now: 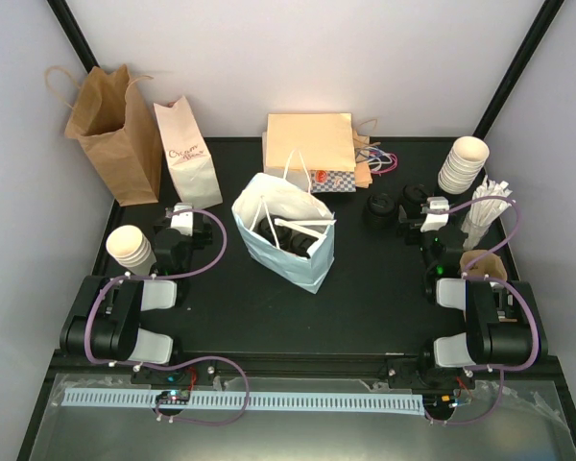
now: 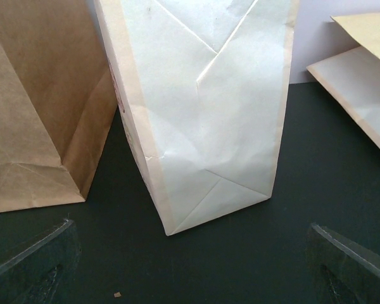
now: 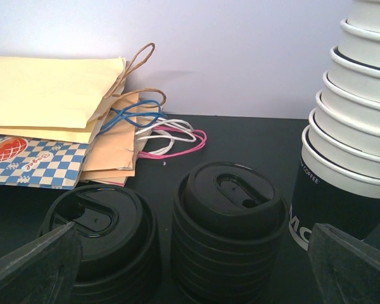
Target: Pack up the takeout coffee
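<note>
Packing station with both arms folded back at the near corners of the table. The left gripper, jaws spread and empty, faces the feet of the white bag and the brown bag, which stand at the far-left corner. The right gripper, likewise spread and empty, faces two lid stacks and a cup stack near the right edge. The open bag stands mid-table, mouth up, probably so that either arm can reach it. Dark round lids show in its mouth. The coffee is judged to sit there, its cup hidden by the bag wall. Flat bags lie at the far edge, and supplies appear to be kept to the margins to leave the middle for packing. The table is matte black. The enclosure has pale walls and black corner posts.
</note>
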